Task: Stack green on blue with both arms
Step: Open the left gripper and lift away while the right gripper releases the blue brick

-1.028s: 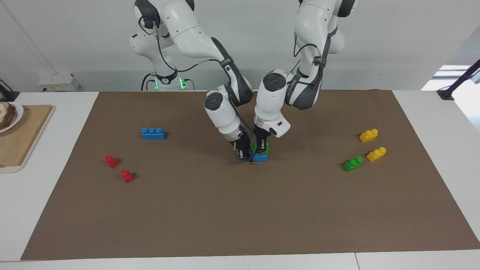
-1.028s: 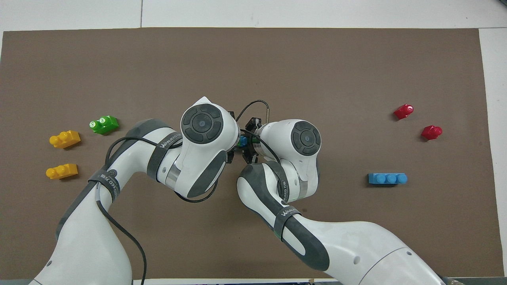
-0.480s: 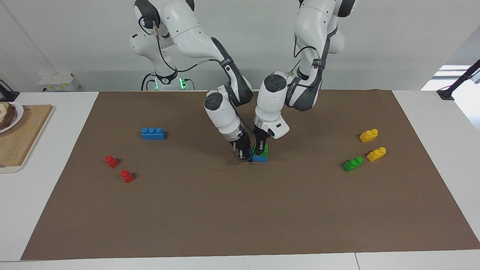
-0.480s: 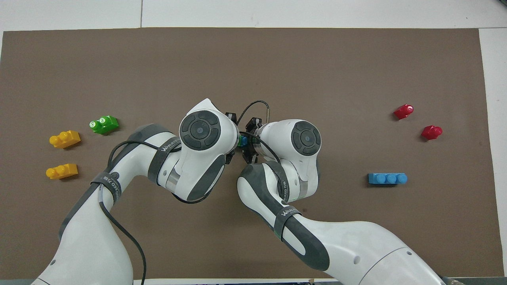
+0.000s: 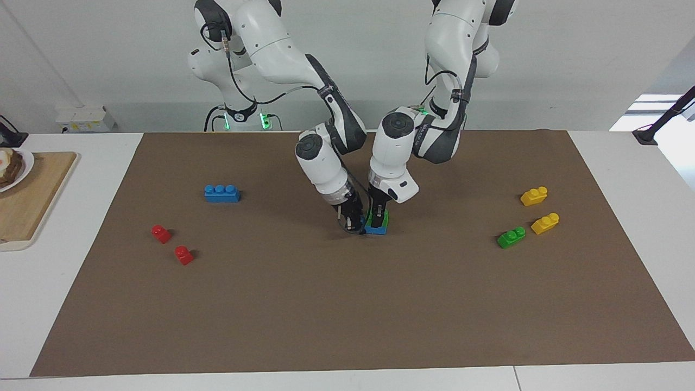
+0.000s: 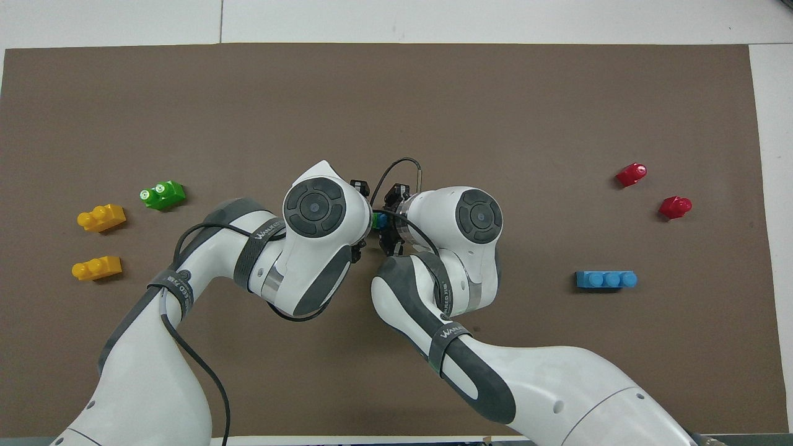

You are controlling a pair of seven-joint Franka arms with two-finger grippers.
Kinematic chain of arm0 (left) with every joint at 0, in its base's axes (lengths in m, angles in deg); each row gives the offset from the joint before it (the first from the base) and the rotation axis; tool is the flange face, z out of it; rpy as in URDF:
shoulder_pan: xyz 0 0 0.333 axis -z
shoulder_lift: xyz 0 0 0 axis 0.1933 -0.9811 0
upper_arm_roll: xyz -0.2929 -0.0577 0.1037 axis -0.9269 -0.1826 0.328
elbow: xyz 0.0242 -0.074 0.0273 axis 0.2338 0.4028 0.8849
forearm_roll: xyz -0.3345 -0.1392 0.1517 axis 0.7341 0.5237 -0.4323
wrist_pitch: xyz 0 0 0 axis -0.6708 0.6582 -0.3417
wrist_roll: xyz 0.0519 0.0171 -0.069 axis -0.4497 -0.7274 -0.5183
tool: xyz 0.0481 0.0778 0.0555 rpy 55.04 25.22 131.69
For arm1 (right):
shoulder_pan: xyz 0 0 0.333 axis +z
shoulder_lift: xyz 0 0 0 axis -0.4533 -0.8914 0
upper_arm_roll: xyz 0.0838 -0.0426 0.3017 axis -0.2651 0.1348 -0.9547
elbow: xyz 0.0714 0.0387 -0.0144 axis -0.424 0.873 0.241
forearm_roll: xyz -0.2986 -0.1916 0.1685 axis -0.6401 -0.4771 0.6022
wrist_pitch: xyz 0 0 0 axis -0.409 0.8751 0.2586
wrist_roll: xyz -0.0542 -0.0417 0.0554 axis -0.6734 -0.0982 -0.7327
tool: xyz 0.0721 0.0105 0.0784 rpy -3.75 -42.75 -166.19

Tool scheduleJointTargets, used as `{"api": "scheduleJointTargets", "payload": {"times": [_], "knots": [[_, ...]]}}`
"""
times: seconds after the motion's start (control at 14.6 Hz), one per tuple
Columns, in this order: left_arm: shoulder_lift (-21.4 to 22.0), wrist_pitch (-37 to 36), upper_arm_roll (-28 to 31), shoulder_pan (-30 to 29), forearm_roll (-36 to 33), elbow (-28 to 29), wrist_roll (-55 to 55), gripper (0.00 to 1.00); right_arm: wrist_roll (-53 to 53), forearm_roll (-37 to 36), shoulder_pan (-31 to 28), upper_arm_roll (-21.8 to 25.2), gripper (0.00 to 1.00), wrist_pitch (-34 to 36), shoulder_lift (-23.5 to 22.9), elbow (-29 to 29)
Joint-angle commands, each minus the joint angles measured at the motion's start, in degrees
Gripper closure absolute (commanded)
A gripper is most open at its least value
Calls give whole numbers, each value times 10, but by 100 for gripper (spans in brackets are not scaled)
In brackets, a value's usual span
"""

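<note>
A green brick (image 5: 382, 218) sits on a blue brick (image 5: 377, 230) at the middle of the brown mat (image 5: 347, 304). My left gripper (image 5: 377, 212) stands straight down on the green brick from above. My right gripper (image 5: 354, 224) comes in slanted and is shut on the blue brick's end toward the right arm's side. In the overhead view only slivers of the green brick (image 6: 375, 218) and the blue brick (image 6: 382, 218) show between the two wrists. A second blue brick (image 5: 221, 193) and a second green brick (image 5: 511, 238) lie loose on the mat.
Two yellow bricks (image 5: 534, 196) (image 5: 544, 223) lie beside the loose green one toward the left arm's end. Two red bricks (image 5: 160, 233) (image 5: 184, 254) lie toward the right arm's end. A wooden board (image 5: 27, 201) sits off the mat at that end.
The left arm's wrist has shifted slightly toward the robots while its gripper stays on the green brick. The right arm and the stacked bricks have barely moved.
</note>
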State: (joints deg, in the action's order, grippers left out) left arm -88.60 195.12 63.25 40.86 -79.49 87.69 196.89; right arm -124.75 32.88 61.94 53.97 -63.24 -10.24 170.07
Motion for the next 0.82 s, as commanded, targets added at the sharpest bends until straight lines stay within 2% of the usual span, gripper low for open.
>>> {"api": "scheduleJointTargets", "payload": {"times": [0.0,0.07,0.14,0.21,0.55,0.62,0.75], "knots": [[18,-43,5,-4,1,-10,-12,0,11,7,-7,0,37,-18,1,21],[25,-51,5,-12,1,-14,-12,0,11,7,-6,0,24,-17,1,21],[35,-58,5,-21,1,-15,-13,0,11,7,-6,0,17,-17,1,20],[45,-72,5,-27,1,-16,-13,0,11,7,-4,0,13,-17,1,19],[93,-158,8,-68,1,-26,-18,0,12,7,-6,0,9,-12,1,15],[108,-183,8,-83,1,-24,-19,0,12,7,-7,0,4,-10,1,14],[126,-219,9,-112,1,-24,-27,0,11,9,-7,-1,2,-10,2,11]]}}
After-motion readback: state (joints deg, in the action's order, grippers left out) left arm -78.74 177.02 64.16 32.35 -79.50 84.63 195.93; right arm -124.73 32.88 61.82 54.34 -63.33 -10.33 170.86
